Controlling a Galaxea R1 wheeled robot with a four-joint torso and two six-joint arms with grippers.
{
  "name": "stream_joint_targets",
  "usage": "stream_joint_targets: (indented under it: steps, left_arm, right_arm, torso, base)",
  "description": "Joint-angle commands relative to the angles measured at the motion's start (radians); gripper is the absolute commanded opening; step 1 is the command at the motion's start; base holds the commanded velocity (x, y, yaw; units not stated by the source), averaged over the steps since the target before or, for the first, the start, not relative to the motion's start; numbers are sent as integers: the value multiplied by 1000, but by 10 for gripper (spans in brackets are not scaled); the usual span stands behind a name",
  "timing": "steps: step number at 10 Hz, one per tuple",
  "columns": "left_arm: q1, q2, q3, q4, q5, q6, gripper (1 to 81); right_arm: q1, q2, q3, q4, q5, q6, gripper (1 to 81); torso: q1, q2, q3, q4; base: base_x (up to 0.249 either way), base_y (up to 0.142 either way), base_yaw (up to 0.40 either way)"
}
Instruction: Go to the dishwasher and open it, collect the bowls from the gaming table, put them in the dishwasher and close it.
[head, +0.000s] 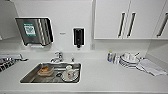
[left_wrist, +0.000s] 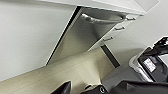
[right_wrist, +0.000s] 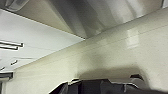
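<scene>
steel sink holds dishes; dishwasher front beside white cabinets.

The white countertop lies bare in front of the steel sink and between the sink and the stacked white dishes. The sink holds an orange bowl and a white cup on a plate. A chrome tap stands behind it. White wall cabinets with bar handles overhang the right side. In the left wrist view, the grey steel dishwasher front stands shut above bare pale floor.
</scene>
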Motion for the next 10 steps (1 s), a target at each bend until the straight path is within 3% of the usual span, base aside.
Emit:
stream_joint_targets:
  steps: [1, 2, 3, 6, 7, 8, 10]
  left_arm:
    - [-116, -66, 35, -4, 30, -2, 811]
    - [-144, -80, 60, -4, 52, -4, 811]
    - [-176, -98, 93, -4, 70, -13, 811]
    - [-282, -114, 141, -16, 127, -58, 811]
    - [-314, -103, 141, -21, 159, -73, 811]
    - [-340, -98, 144, -24, 178, -84, 811]
    - [-368, -92, 143, -32, 202, -91, 811]
  right_arm:
    - [94, -63, 33, 10, -37, 7, 811]
    - [104, -68, 45, 12, -38, 10, 811]
    - [119, -75, 59, 9, -38, 27, 811]
    - [130, -94, 74, 9, -40, 33, 811]
    - [130, -97, 74, 9, -40, 33, 811]
    - [130, -100, 76, 9, -38, 33, 811]
    - [130, -99, 77, 9, -38, 33, 811]
  torso:
    - [62, -96, -90, 0]
    - [83, -130, -28, 0]
    - [106, -165, -53, 0]
    - [158, -246, -69, 0]
    - [180, -281, -91, 0]
    - [201, -314, -164, 0]
    - [230, -362, -188, 0]
  base:
    - [0, 0, 0]
    - [0, 0, 0]
    - [0, 0, 0]
    - [0, 0, 0]
    - [0, 0, 0]
    - [0, 0, 0]
    - [0, 0, 0]
